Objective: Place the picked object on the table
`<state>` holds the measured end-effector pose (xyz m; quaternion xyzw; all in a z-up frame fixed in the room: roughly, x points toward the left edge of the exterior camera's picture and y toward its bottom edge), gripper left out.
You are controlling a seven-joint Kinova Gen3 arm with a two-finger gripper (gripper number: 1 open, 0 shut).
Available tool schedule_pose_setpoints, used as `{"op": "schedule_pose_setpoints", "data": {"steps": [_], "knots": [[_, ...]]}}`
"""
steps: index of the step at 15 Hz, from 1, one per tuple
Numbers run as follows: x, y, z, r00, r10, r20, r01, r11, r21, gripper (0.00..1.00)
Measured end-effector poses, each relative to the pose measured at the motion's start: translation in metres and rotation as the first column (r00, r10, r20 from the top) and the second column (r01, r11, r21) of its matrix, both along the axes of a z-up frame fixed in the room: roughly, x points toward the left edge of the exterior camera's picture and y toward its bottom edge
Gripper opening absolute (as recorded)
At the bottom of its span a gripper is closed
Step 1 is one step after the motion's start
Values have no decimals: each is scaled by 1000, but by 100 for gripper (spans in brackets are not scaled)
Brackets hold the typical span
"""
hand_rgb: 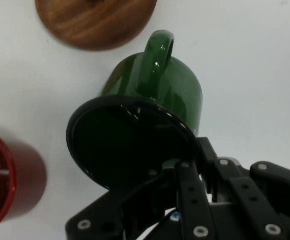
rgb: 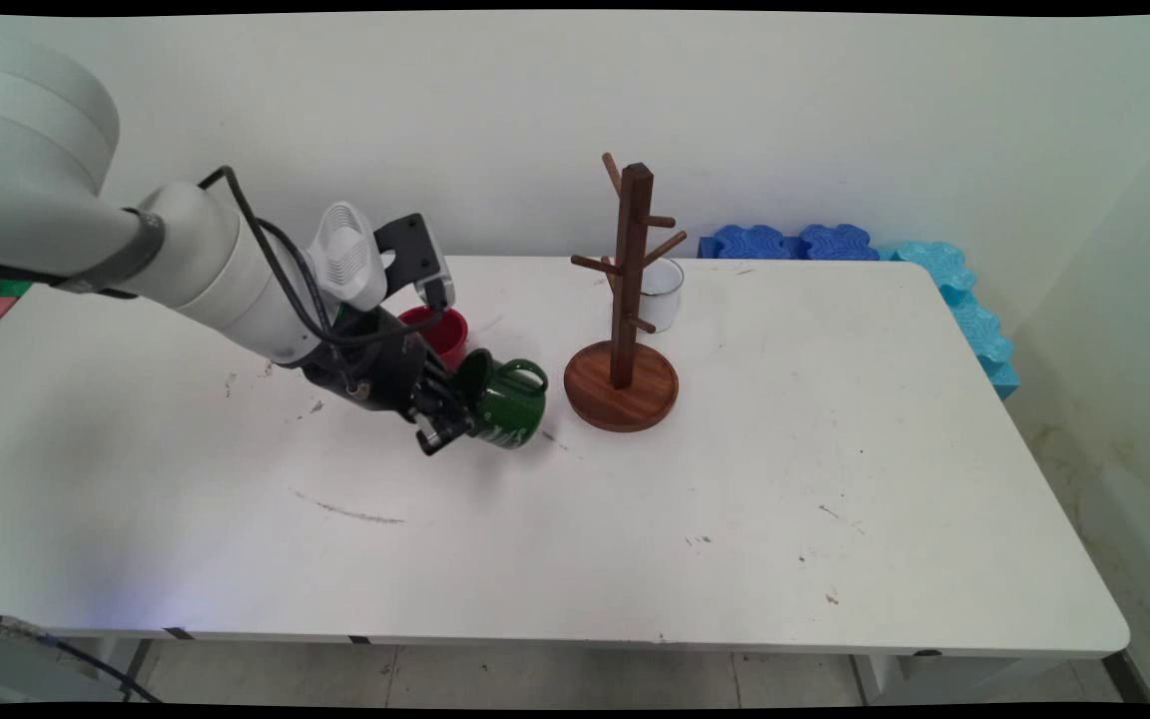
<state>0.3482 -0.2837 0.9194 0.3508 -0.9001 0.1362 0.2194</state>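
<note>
On the white table (rgb: 735, 479), the gripper (rgb: 450, 414) pinches the green mug (rgb: 507, 401) by its rim, one finger inside, tilting it off the surface, between red cup (rgb: 443, 335) and wooden rack (rgb: 625, 300).

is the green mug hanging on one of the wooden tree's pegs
No, the green mug is tilted in the claw left of the wooden tree.

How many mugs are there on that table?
3. A green mug is tilted in the gripper, which pinches its rim; a red mug stands just behind it; a white mug sits behind the wooden mug tree.
</note>
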Motion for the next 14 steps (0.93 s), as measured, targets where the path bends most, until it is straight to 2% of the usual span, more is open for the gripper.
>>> {"op": "schedule_pose_setpoints", "data": {"steps": [5,14], "knots": [[1,5,-5,994,-9,110,8,1000,12,0],[2,7,-21,964,-12,265,8,1000,15,0]]}}
